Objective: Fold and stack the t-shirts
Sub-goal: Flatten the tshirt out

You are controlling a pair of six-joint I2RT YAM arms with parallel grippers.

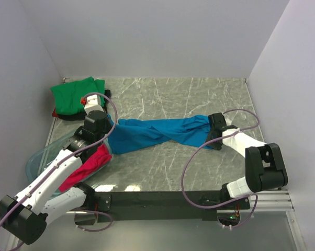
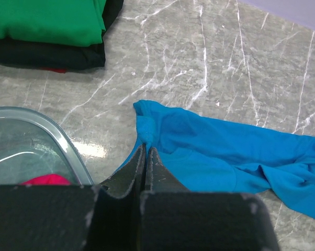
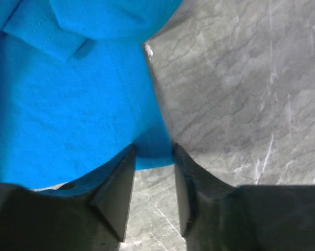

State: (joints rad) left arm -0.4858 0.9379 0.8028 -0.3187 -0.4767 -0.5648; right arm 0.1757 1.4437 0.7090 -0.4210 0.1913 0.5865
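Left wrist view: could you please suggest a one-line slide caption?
Left gripper shut on an edge of the blue t-shirt, beside the clear bin.

Grey veined marble tabletop (image 1: 199, 99), plain pale walls (image 1: 162, 36)

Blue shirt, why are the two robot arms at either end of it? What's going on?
The left arm is holding the blue t-shirt, which lies stretched out, and twisted, across the table. The left gripper pinches one end, the right gripper is just closing on the other. A folded green t-shirt already sits on a black t-shirt in the far left corner, and a magenta-red t-shirt waits in the clear plastic bin.
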